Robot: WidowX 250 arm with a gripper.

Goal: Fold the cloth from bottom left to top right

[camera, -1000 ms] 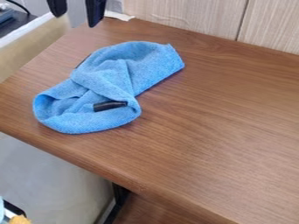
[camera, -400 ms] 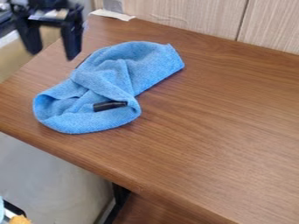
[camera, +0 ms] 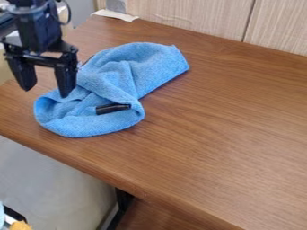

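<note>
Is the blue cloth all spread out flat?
No, the blue cloth is bunched up. It has thick, overlapping folds, and one end loops around a dark object.

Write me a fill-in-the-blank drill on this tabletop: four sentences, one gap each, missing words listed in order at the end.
1. The cloth lying on the table is coloured ____.
2. The short tube-like piece among the folds is coloured ____.
3. The claw hangs toward the ____ side of the picture, not the right.
4. Its two fingers stand ____, not together.

Missing words: blue; black; left; apart.
</note>
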